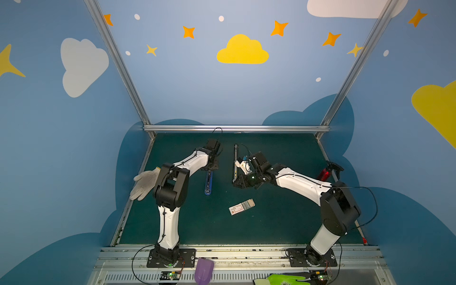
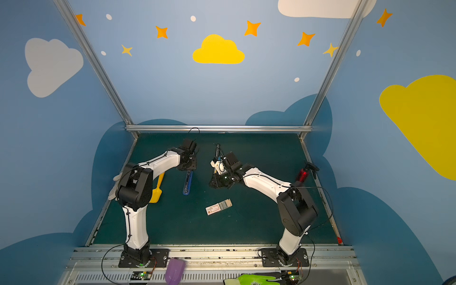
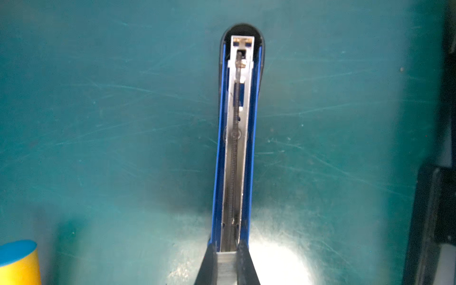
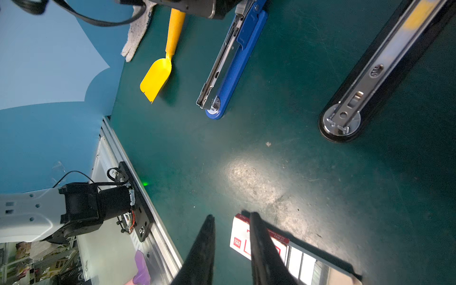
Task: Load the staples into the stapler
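A blue stapler (image 1: 208, 183) (image 2: 187, 183) lies opened flat on the green mat, its metal channel (image 3: 235, 148) facing up with a spring along it. My left gripper (image 3: 227, 246) (image 1: 209, 169) is at the channel's rear end, shut on a silvery strip of staples (image 3: 226, 265) that lines up with the channel. The white staple box (image 1: 241, 206) (image 2: 218, 206) (image 4: 238, 232) with a red mark lies half slid open, grey rows showing. My right gripper (image 4: 232, 216) (image 1: 237, 183) hangs above the box, open and holding nothing.
A black stapler (image 1: 235, 160) (image 4: 370, 74) lies opened beside the right arm. A yellow scoop (image 2: 156, 192) (image 4: 158, 74) and a white glove (image 1: 145, 182) lie at the left edge. A red bottle (image 1: 323, 174) stands at the right. A purple scoop (image 1: 203, 271) and green glove (image 1: 283, 280) lie in front.
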`<action>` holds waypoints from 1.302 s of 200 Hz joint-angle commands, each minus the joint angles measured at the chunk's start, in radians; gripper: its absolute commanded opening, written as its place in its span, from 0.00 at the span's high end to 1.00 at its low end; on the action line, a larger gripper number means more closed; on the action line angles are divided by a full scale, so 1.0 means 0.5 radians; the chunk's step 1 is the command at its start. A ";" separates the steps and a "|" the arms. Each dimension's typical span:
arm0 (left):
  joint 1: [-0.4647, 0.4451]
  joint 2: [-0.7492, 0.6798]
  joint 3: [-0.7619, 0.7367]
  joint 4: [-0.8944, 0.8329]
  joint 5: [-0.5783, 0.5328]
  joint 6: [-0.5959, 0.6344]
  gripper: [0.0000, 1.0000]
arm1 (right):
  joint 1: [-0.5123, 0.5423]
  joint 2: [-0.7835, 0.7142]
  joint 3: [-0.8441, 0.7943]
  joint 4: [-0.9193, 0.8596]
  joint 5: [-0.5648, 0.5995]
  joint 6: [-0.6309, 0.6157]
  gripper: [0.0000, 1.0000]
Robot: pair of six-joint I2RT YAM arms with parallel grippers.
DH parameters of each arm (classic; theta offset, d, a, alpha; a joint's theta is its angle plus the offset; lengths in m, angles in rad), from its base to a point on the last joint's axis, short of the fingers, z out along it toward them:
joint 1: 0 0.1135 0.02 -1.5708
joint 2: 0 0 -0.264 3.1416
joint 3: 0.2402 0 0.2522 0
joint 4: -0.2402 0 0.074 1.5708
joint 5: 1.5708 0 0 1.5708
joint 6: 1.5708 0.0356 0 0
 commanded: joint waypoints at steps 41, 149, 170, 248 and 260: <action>0.001 -0.129 -0.177 0.007 0.088 0.079 0.89 | -0.002 -0.067 -0.045 0.036 0.008 0.027 0.74; -0.019 -0.297 -0.313 0.049 0.066 0.032 0.66 | -0.003 -0.073 -0.047 0.036 0.009 0.025 0.74; -0.005 -0.312 -0.265 0.016 0.054 0.006 0.62 | -0.003 -0.078 -0.050 0.032 0.012 0.028 0.74; 0.117 -0.035 0.096 -0.198 0.121 -0.069 0.55 | -0.003 -0.090 -0.067 0.034 0.018 0.031 0.74; 0.123 0.014 0.128 -0.212 0.127 -0.070 0.55 | -0.005 -0.088 -0.063 0.030 0.019 0.028 0.74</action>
